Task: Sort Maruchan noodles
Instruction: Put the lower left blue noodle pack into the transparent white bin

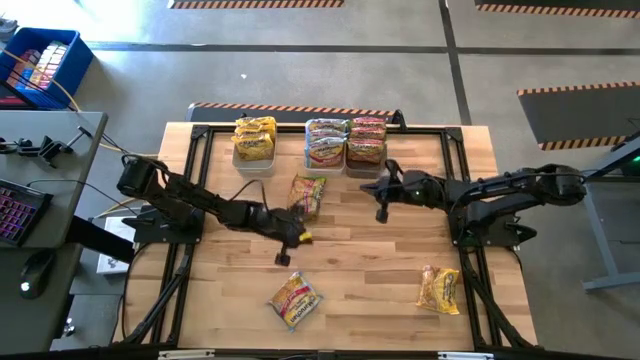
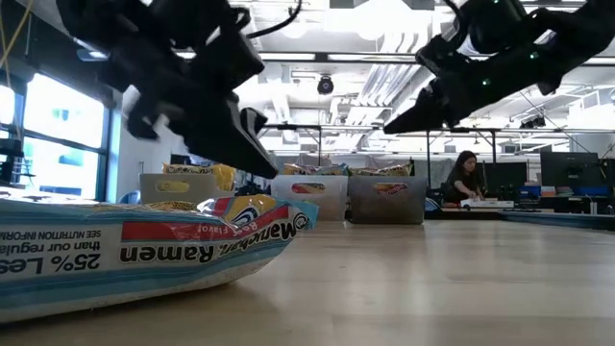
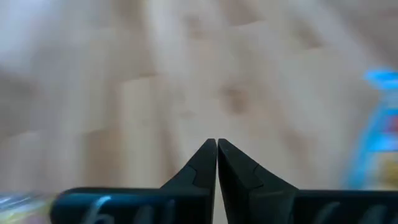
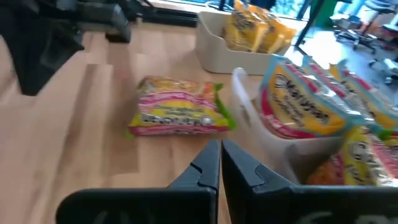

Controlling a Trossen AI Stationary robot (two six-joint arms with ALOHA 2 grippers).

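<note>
Pale butcher-block wood is what the worktop [image 1: 370, 270] is made of, and along its far edge sit three open plastic bins side by side. The cream-white bin [image 1: 252, 150] on the left side is stuffed with yellow crinkly ramen packets [image 1: 255, 132]. Next to it, the clear plastic bin [image 1: 326, 153] holds packets with blue-green and red print [image 1: 327, 138], standing on edge in a row. Touching that one, the dark plastic bin [image 1: 366, 160] has packets with pink-red print [image 1: 368, 132] piled in it. In the low view all three bins are filled up to or past their rims.

Not everything is sorted though. A loose green-edged packet with pink and yellow print [image 1: 307, 194] lies on the wood just in front of the clear bin. A yellow packet with a red band [image 1: 296, 300] lies near the front edge, tilted, and another yellow packet [image 1: 439, 290] lies toward the front right, well apart from it.

The left gripper [image 1: 285, 252] hangs over the middle of the worktop, between the green-edged packet and the front yellow one, fingers clenched tip to tip with nothing between them. The right gripper [image 1: 381, 212] hovers just in front of the dark bin, also pinched together and empty, with the green-edged packet lying ahead of it in its own wrist view.

A person [image 2: 464, 179] sits at a desk far back in the room.
</note>
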